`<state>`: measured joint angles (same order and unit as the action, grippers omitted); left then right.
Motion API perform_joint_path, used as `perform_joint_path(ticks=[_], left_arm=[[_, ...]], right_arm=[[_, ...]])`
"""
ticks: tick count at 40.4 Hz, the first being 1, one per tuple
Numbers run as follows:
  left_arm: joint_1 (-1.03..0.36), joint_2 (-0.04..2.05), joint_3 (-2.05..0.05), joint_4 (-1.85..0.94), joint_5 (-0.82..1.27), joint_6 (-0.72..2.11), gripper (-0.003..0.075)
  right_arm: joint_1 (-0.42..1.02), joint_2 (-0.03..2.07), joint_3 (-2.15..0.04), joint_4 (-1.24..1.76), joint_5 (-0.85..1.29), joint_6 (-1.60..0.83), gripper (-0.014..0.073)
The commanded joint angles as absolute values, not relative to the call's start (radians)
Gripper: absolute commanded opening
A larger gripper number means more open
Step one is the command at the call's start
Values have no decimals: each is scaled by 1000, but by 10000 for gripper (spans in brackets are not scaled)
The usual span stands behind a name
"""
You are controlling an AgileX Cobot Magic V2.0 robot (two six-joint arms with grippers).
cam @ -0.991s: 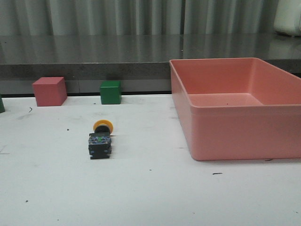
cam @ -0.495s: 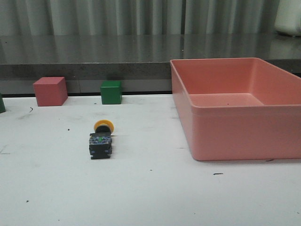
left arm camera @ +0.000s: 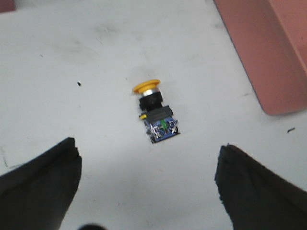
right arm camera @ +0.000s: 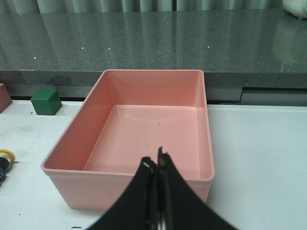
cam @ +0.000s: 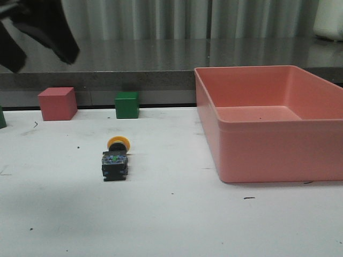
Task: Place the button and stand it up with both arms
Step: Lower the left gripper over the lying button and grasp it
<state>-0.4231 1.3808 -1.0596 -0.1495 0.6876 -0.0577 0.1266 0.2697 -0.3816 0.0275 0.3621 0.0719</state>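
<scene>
The button lies on its side on the white surface, left of centre, yellow cap toward the back. The left end effector is spread wide open above it. The right end effector is pressed closed, empty, before the pink bin.

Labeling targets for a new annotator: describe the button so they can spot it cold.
Start at the big pink bin on the right of the white table; the button lies on its side in the open area to the bin's left, nearer than the red cube and green cube. Only it has a round yellow cap on a dark blocky base.
</scene>
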Motion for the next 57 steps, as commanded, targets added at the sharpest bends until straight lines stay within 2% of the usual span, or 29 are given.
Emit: perform_joint_path(ticks=[1,22,34,44,48,53,57], left_arm=[[-439,1476,-1188,-176,754,-70,547],[-439,2029,-1656,-194,1125,-175,547],[-439,2191,-1852,-194,1255,-181,547],[-439,2227,-1899,-187,1263,-206,540],[-439,2227,-1899,-187,1263,-206,458],[-439,2227,-1899,-187,1263,-206,270],[-439,2227,-1899,-187,1263,-206,176]], right_arm=[[122,278,-409,14,278,65,-61],[122,278,-409,14,278,65,-61],[122,278,-409,14,278,65,-61],[122,278,-409,14,278,65,-61],[122,278,-409,14,278,65,-61],[122,278,-409,14,278,65,-61],[122,278,-409,14,278,65,-61]])
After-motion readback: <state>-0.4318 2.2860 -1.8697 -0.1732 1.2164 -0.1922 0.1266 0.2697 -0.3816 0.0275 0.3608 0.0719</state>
